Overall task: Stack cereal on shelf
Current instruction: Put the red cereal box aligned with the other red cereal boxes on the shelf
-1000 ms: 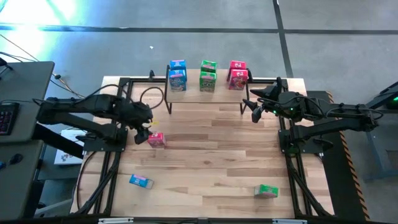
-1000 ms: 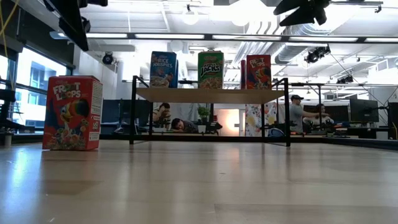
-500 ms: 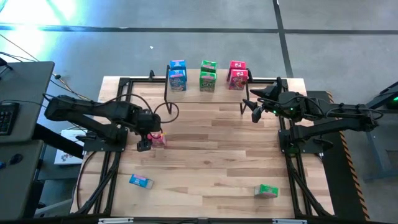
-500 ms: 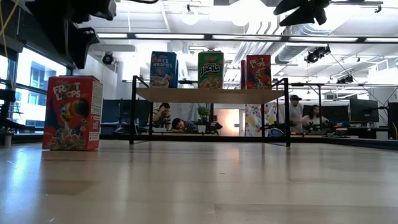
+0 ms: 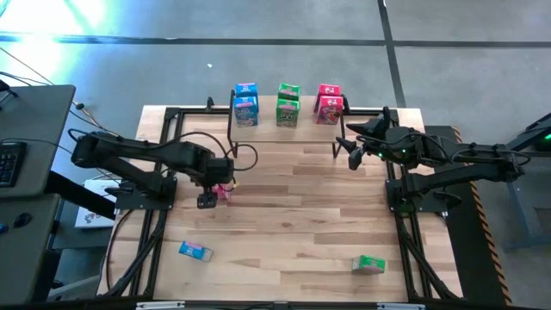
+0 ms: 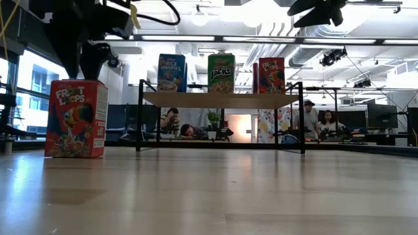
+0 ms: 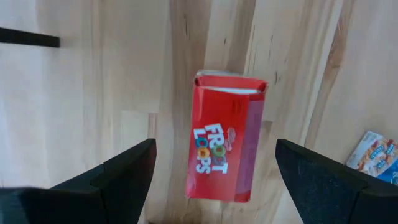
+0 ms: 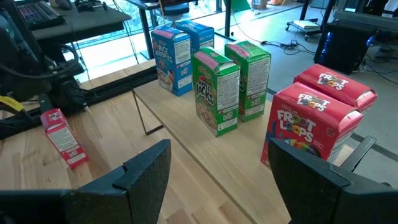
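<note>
A pink-red cereal box (image 7: 224,146) stands upright on its base at the table's left (image 6: 75,119). My left gripper (image 7: 214,168) points down just above its top (image 5: 215,191), open, one finger on either side and touching nothing. The shelf (image 6: 215,99) stands at the table's far edge. On its plank stand two blue boxes (image 8: 177,53), two green ones (image 8: 227,87) and two pink-red ones (image 8: 317,118). My right gripper (image 8: 217,180) hovers open by the shelf's right end (image 5: 353,159), holding nothing.
A blue box (image 5: 195,251) lies flat near the table's front left and also shows in the left wrist view (image 7: 373,155). A green box (image 5: 368,264) lies flat at the front right. The wide middle of the table (image 5: 293,207) is bare wood. People sit in the room behind.
My left gripper has moved almost straight down, rolling its wrist as it went, and now hangs right over the standing pink-red box. The box has stayed where it was.
</note>
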You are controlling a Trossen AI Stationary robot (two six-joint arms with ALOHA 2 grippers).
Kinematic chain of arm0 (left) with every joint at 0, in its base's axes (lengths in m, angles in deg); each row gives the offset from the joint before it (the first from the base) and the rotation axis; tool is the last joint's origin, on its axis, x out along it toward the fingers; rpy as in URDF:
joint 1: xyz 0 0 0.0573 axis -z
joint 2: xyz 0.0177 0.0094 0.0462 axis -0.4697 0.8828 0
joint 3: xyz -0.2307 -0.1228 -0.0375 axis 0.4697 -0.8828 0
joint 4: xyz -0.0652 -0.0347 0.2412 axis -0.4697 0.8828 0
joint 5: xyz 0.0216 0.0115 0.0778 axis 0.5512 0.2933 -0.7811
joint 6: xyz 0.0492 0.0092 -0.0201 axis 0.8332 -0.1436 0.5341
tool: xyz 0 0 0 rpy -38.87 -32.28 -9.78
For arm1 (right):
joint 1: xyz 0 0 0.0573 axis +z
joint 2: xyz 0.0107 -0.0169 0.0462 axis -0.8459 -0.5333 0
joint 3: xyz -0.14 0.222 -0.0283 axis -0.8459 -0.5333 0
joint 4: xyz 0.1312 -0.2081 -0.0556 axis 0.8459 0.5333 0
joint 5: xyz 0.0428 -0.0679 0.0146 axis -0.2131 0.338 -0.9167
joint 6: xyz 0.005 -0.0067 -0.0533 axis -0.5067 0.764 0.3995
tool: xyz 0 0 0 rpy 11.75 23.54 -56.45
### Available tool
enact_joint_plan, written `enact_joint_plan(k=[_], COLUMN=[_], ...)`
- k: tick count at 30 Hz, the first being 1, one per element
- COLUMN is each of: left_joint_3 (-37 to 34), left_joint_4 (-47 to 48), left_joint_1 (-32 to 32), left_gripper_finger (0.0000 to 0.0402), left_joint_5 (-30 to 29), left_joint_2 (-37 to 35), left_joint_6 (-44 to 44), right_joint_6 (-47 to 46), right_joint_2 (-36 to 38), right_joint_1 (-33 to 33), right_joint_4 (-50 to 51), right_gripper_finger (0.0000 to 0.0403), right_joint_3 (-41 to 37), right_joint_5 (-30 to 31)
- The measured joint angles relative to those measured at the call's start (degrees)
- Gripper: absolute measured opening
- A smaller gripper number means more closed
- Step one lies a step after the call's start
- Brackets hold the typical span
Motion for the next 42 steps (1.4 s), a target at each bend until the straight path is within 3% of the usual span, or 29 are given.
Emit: enact_joint_plan(k=[17,35,42], left_joint_3=[0.0,0.0,0.0], left_joint_4=[-1.7,-2.4,-2.5], left_joint_1=[-1.6,-1.6,-1.6], left_gripper_finger=[0.0311,0.0162,0.0124], left_joint_5=[3.7,3.6,5.4], left_joint_2=[6.3,6.3,6.3], left_joint_6=[1.9,0.8,-0.1], right_joint_6=[0.0,0.0,0.0], right_joint_2=[0.0,0.0,0.0], right_joint_1=[0.0,0.0,0.0], right_joint_4=[0.1,0.3,0.3], right_gripper_finger=[0.0262,0.0262,0.0262], right_joint_3=[0.0,0.0,0.0], right_joint_5=[0.0,0.0,0.0])
